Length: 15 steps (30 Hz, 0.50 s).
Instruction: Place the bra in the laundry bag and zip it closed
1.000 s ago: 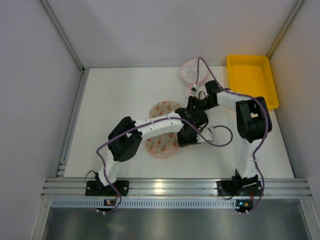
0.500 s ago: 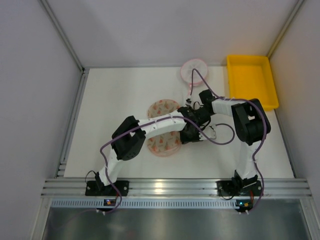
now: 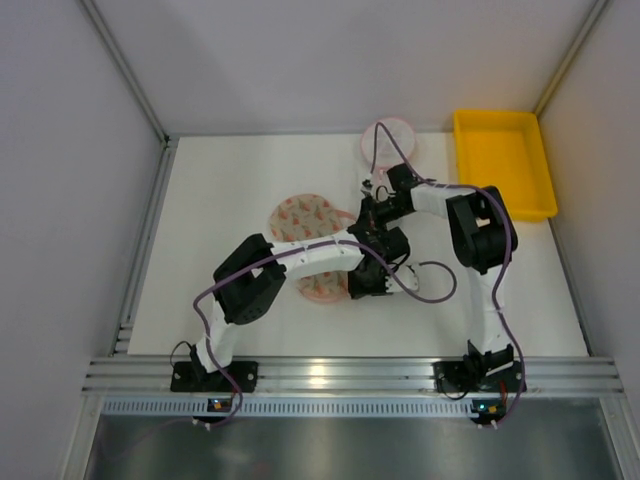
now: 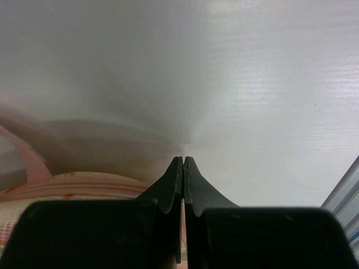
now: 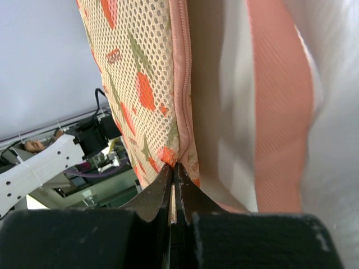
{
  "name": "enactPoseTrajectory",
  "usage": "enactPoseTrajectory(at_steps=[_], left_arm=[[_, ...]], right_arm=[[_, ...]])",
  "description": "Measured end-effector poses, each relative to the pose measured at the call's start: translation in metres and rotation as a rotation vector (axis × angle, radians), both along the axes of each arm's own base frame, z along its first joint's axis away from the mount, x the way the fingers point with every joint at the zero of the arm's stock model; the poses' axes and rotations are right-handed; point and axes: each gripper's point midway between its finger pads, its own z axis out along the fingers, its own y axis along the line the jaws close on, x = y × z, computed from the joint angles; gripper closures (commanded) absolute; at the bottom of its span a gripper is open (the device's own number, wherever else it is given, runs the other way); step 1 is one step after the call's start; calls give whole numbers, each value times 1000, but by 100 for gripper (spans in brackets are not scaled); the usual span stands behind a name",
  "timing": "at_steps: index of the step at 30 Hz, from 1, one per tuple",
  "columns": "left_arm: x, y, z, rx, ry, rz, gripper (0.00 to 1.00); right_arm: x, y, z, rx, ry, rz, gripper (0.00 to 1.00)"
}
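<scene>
The laundry bag (image 3: 303,216) lies on the white table as one rounded cream mesh shape with red speckles, its middle under my left arm. My right gripper (image 3: 371,207) is shut on the far half's edge. In the right wrist view its fingertips (image 5: 175,166) pinch the mesh (image 5: 140,84) beside the pink zip trim (image 5: 180,73). My left gripper (image 3: 358,283) sits at the near half's right edge. Its fingers (image 4: 183,161) are shut, a thin pink strip shows in their gap, and the bag's rim (image 4: 73,182) lies beside them. The bra is out of view.
A small round white mesh disc with a pink rim (image 3: 390,140) lies at the back, just beyond my right gripper. A yellow tray (image 3: 503,158) stands at the back right. Purple cables loop over the table by the arms (image 3: 432,285).
My right gripper has moved left to the bag's far half and shut on its edge. That half has shifted left. The left arm has swung slightly left, still shut.
</scene>
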Motion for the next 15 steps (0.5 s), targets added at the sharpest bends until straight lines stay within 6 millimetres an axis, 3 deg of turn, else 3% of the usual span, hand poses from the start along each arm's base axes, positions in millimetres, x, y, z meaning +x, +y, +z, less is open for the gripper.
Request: enactPoseTrajectory(at_steps=[8,11,12,15], left_arm=[[-7,19,-3,19,-11,-35,100],[-9,19,-4,19,-2,-30,100],[-13,19,-3,20,14,-28,100],[-18,11,2,11,30,-24,100]], right_arm=[[13,26,0,33,14,17,97],[15,37,6,46,-18,36,67],[19,39,9,52,-44,38,52],[29,38,17,52,-122,50,37]])
